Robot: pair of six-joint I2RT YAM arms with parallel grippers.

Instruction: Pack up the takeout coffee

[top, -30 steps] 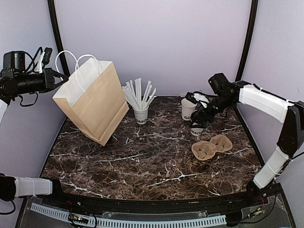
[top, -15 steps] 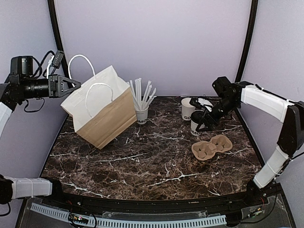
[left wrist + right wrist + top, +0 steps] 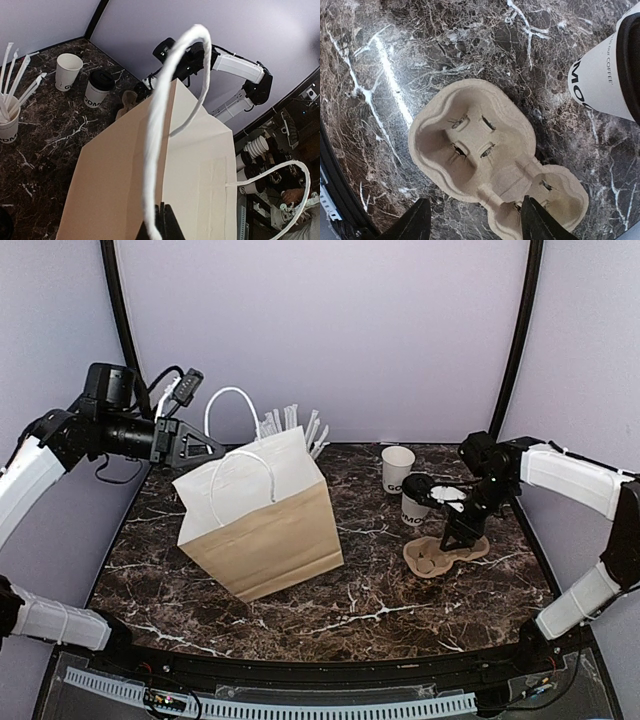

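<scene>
The takeout coffee (image 3: 414, 503), a white lettered cup with a black lid (image 3: 99, 88), stands on the marble table (image 3: 380, 600) at the right; its side shows in the right wrist view (image 3: 605, 80). My right gripper (image 3: 462, 532) hangs open just over the brown pulp cup carrier (image 3: 442, 550), its jaws (image 3: 476, 220) above the carrier's (image 3: 480, 150) middle. My left gripper (image 3: 214, 448) is shut on a white handle (image 3: 165, 100) of the brown-and-white paper bag (image 3: 265, 530), which leans over the table's left half. Whether the bag's (image 3: 115, 190) bottom rests on the table is unclear.
An open white cup (image 3: 397, 468) with no lid stands behind the coffee (image 3: 67, 70). A cup of white straws (image 3: 300, 425) is mostly hidden behind the bag (image 3: 10, 120). Black frame posts (image 3: 520, 330) and purple walls close in the back and sides.
The left arm has swung the bag right and down toward the table's middle. The right gripper has left the lidded cup, moved over the carrier, and its jaws have narrowed.
</scene>
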